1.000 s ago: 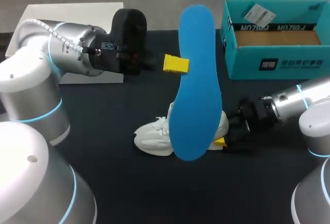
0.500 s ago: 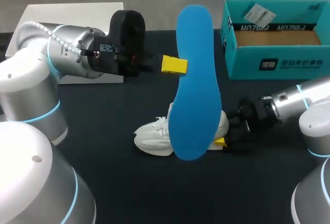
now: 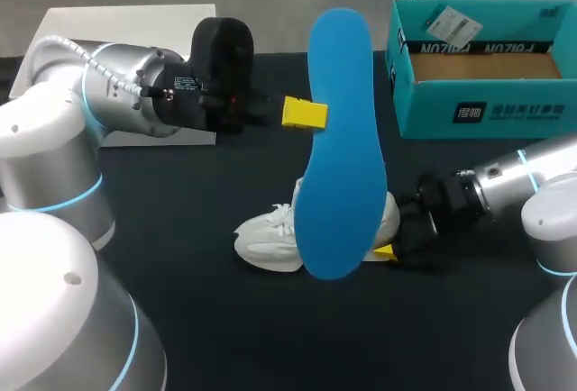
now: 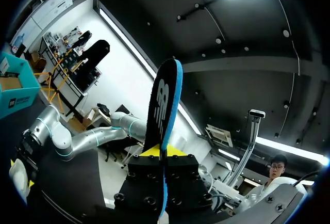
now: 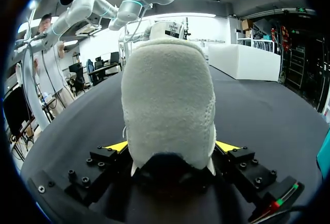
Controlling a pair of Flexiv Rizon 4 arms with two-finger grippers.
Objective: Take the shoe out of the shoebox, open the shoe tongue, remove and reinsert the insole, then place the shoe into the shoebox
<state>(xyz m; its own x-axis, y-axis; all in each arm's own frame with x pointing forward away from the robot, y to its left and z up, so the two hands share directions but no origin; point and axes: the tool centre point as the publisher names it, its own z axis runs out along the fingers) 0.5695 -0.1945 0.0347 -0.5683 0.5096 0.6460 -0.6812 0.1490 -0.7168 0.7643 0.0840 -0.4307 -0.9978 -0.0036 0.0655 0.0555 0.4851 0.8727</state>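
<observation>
Head view: nearest, the white sneaker (image 3: 266,238) lies on the counter (image 3: 225,319) with its toe to my left and its heel clamped in the right pincer (image 3: 388,249). Over it hangs the blue insole (image 3: 341,139), nipped at one edge by the closed left pincer (image 3: 305,113). Its long axis crosses the shoe's, so it probably needs turning. The teal shoebox (image 3: 487,112) sits beyond.

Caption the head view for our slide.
Left pincer holds blue insole aloft; right pincer grips white shoe on table.
</observation>
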